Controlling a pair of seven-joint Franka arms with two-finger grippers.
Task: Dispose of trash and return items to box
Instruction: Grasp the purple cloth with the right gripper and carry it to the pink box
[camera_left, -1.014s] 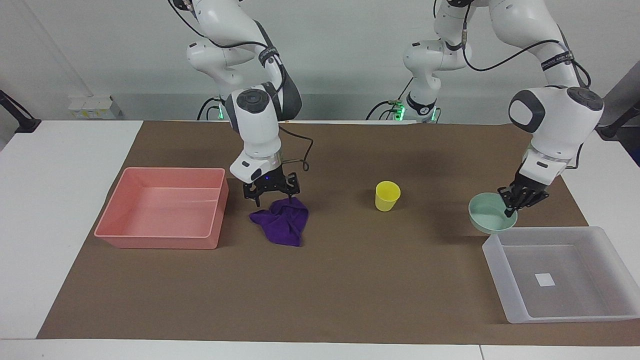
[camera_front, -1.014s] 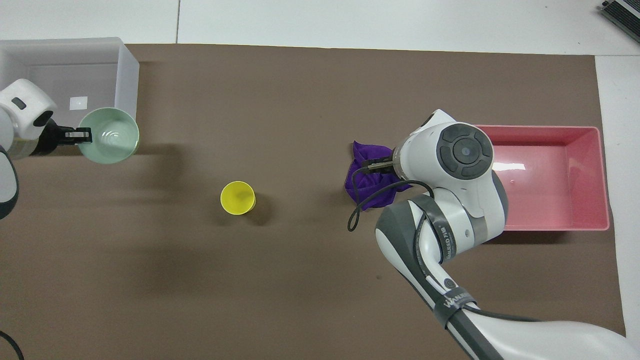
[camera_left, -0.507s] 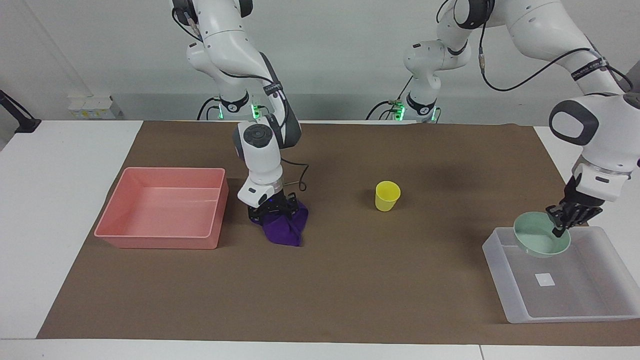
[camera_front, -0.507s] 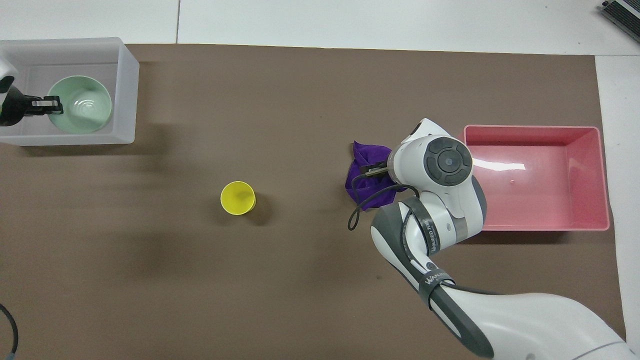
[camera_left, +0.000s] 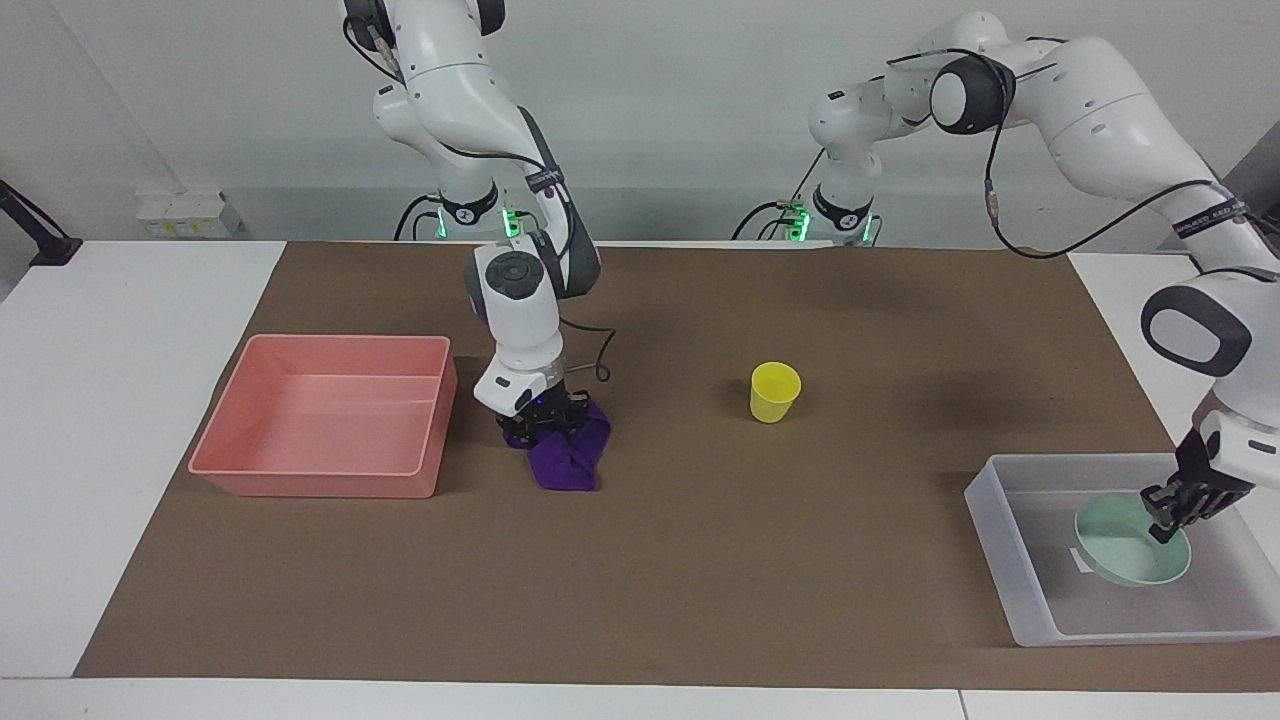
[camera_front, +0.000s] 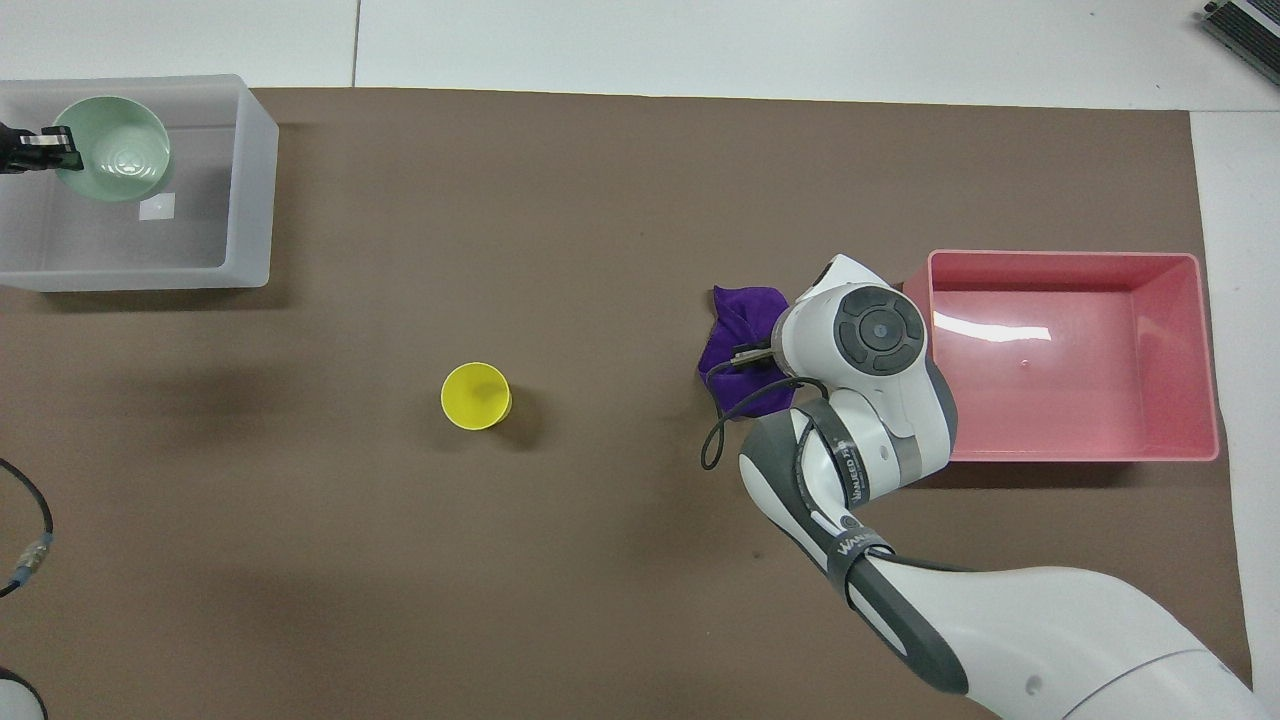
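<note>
left hand grips round green bowl in clear plastic box; right hand is closing on crumpled purple cloth.

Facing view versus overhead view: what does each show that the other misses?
Only the facing view shows the right tool down on the purple cloth and the left tool whole at the green bowl. Only the overhead view shows the bowl's inside and the label uncovered. Both show the yellow cup, pink tray and clear box.
</note>
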